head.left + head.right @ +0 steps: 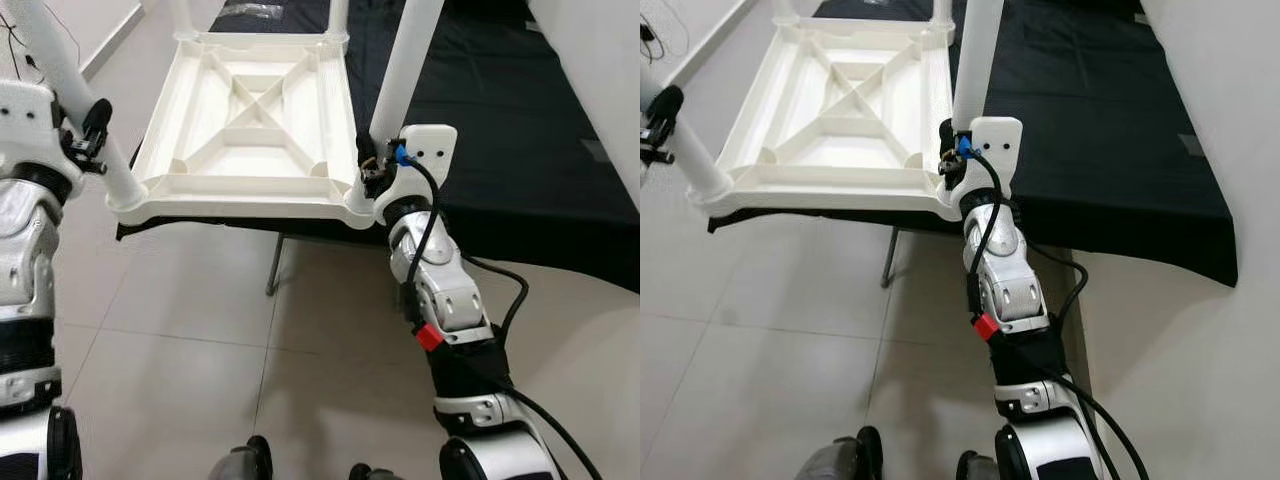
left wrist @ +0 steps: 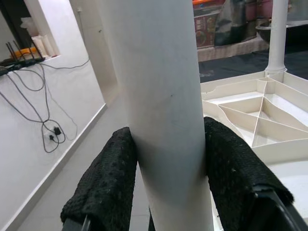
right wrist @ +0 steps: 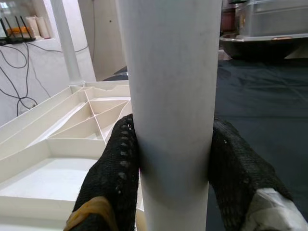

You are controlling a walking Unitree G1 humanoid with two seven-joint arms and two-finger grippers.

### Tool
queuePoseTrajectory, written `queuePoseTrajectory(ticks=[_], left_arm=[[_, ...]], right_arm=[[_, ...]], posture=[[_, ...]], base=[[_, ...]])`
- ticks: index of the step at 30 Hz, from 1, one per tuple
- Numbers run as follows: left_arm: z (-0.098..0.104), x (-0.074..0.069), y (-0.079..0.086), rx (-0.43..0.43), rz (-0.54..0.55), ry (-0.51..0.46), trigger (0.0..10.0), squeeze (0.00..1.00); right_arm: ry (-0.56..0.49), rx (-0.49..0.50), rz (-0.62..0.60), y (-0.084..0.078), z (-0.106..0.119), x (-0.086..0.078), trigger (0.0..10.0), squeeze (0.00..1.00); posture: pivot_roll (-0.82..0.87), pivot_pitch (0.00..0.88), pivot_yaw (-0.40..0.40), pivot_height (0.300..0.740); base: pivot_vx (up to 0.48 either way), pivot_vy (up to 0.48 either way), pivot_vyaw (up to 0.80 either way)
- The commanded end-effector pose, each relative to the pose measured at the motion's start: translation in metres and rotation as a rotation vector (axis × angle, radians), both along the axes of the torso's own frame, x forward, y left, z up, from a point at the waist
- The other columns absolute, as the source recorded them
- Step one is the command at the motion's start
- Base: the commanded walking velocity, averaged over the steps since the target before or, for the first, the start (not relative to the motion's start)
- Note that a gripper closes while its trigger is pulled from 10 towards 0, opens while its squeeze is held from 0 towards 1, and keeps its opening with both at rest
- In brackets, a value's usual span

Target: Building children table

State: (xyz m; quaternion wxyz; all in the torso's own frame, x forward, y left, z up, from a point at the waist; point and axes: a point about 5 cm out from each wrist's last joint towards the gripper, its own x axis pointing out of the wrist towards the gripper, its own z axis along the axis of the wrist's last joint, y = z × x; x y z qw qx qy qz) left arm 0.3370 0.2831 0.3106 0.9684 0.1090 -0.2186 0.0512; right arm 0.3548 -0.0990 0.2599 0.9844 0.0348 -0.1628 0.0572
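Note:
A white plastic children's table (image 1: 250, 120) lies upside down on a black-covered surface, its ribbed underside facing up and its legs pointing upward. My left gripper (image 1: 92, 128) is shut on the near-left leg (image 1: 70, 80) just above its socket; in the left wrist view both black fingers (image 2: 103, 183) press that leg (image 2: 159, 96). At the near-right corner my right gripper (image 1: 368, 165) is shut on the near-right leg (image 1: 405, 60), and the right wrist view shows its fingers (image 3: 115, 178) clamped around the white tube (image 3: 171, 96). Two far legs (image 1: 338, 15) stand at the back corners.
The black cloth-covered table (image 1: 500, 140) extends right and back, its front edge overhanging pale tiled floor (image 1: 200, 350). A white wall (image 1: 600, 70) rises at right. Cables (image 2: 43, 120) hang on the left wall. A metal support leg (image 1: 273, 265) stands under the black table.

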Motion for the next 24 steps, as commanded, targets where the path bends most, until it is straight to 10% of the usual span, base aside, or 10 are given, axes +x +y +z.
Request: queuePoseTrajectory(ticks=[1,14,15,16,20,21,24], left_arm=[[0.016,0.004,-0.012,0.024,-0.054,-0.077,10.0,0.00],[0.036,0.026,-0.025,0.032,-0.114,-0.129,10.0,0.00],[0.039,0.026,-0.020,0.037,-0.094,-0.133,10.0,0.00],[0.040,0.027,-0.015,0.037,-0.072,-0.131,10.0,0.00],[0.041,0.027,-0.007,0.036,-0.039,-0.127,10.0,0.00],[0.040,0.026,-0.002,0.052,0.011,-0.123,10.0,1.00],[0.039,0.022,0.014,0.056,0.126,-0.127,10.0,1.00]], right_arm=[[0.057,-0.007,-0.011,-0.002,-0.011,0.001,0.0,0.00],[0.056,0.008,-0.011,0.002,-0.007,0.004,0.0,0.00],[0.052,0.016,0.018,0.006,-0.005,0.005,3.1,0.00],[0.047,0.025,0.039,0.010,-0.004,0.005,8.9,0.00],[0.036,0.048,0.095,0.018,-0.002,0.005,10.0,0.00],[0.027,0.071,0.144,0.022,0.000,0.004,10.0,0.90],[0.003,0.095,0.205,0.026,0.004,0.000,10.0,1.00]], posture=[[0.02,0.253,-0.050,0.740],[0.00,0.276,-0.050,0.740],[0.01,0.277,-0.050,0.740],[0.01,0.276,-0.050,0.740],[0.01,0.272,-0.048,0.740],[0.01,0.268,-0.047,0.740],[0.01,0.262,-0.044,0.740]], base=[[0.000,0.000,0.00],[0.000,0.000,0.00],[0.000,0.000,0.00],[0.000,0.000,0.00],[0.000,0.000,0.00],[0.000,0.000,0.00],[0.000,0.000,0.00]])
